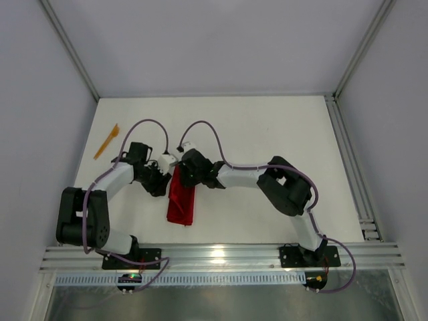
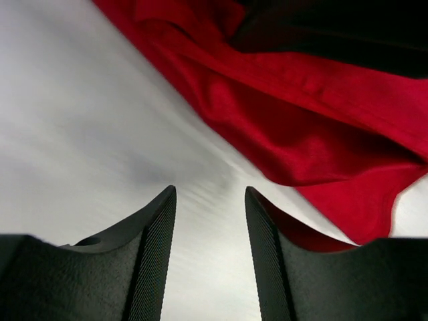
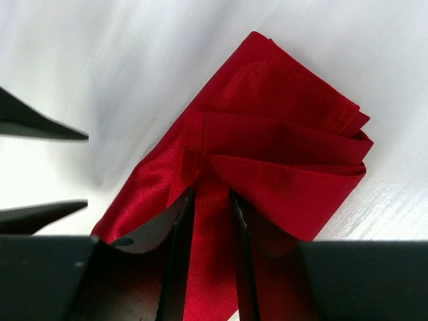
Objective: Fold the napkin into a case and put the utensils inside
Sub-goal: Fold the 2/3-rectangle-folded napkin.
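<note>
Napkin (image 1: 180, 204): long axis runs diagonally to right fingers (image 3: 177, 267).
Right fingers: straddle its fold; we can't tell grip.
Left fingers (image 2: 150, 257): released.

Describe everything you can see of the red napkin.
The napkin is plain bright red cloth with a satin-like sheen, folded into a narrow strip of several overlapping layers, wrinkled in places. It lies on the white table between the two arms, its long side running away from their bases. The right gripper is slightly open over a ridge of it at the far end. The open left gripper sits just beside it.
</note>
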Controlling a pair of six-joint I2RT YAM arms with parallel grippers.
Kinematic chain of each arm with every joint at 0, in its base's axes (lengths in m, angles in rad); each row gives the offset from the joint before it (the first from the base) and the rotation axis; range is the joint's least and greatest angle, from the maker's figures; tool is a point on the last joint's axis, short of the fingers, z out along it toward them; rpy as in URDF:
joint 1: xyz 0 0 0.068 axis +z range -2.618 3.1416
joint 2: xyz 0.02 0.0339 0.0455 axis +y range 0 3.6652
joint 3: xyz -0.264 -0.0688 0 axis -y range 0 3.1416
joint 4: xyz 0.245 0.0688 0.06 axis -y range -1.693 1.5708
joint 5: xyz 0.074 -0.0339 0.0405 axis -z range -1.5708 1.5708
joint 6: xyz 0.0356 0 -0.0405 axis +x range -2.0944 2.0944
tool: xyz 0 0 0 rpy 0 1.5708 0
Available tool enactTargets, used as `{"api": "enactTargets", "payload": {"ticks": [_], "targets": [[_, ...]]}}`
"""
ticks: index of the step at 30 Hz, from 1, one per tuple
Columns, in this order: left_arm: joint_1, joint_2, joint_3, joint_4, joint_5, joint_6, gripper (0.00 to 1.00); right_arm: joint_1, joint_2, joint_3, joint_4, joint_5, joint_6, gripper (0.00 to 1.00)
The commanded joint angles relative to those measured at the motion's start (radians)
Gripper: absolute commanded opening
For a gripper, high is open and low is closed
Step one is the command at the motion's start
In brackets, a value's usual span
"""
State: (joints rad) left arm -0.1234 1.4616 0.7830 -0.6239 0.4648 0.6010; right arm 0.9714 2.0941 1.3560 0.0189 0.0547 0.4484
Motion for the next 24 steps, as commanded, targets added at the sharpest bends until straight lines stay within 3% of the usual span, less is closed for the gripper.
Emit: {"api": "enactTargets", "payload": {"ticks": [1,4,8,13,15,20,22,24], "targets": [[-0.088,-0.049,-0.037,0.093,-0.072,0.167,0.48,-0.016,-0.031,0.023,-0.011,-0.036,-0.011,0.33],[-0.122,-0.086,-0.082,0.132,-0.049,0.267,0.48,-0.017,-0.034,0.035,-0.042,-0.039,-0.016,0.38],[-0.122,-0.067,-0.044,0.06,-0.005,0.297,0.47,-0.019,-0.029,0.038,-0.033,-0.084,0.006,0.43],[-0.064,0.018,0.145,-0.169,0.315,-0.107,0.46,-0.017,-0.077,-0.043,0.061,-0.073,0.081,0.44],[-0.003,0.019,0.173,-0.192,0.418,-0.174,0.46,-0.019,-0.095,-0.078,0.066,-0.059,0.082,0.43],[0.118,-0.079,0.168,-0.149,0.367,-0.304,0.48,-0.013,-0.132,-0.103,0.018,0.035,0.053,0.44],[0.177,-0.105,0.148,-0.082,0.366,-0.435,0.51,0.0,-0.144,-0.11,0.019,0.068,0.039,0.44],[0.235,-0.115,0.128,0.044,0.42,-0.659,0.54,0.013,-0.148,-0.103,0.001,0.106,0.009,0.44]]}}
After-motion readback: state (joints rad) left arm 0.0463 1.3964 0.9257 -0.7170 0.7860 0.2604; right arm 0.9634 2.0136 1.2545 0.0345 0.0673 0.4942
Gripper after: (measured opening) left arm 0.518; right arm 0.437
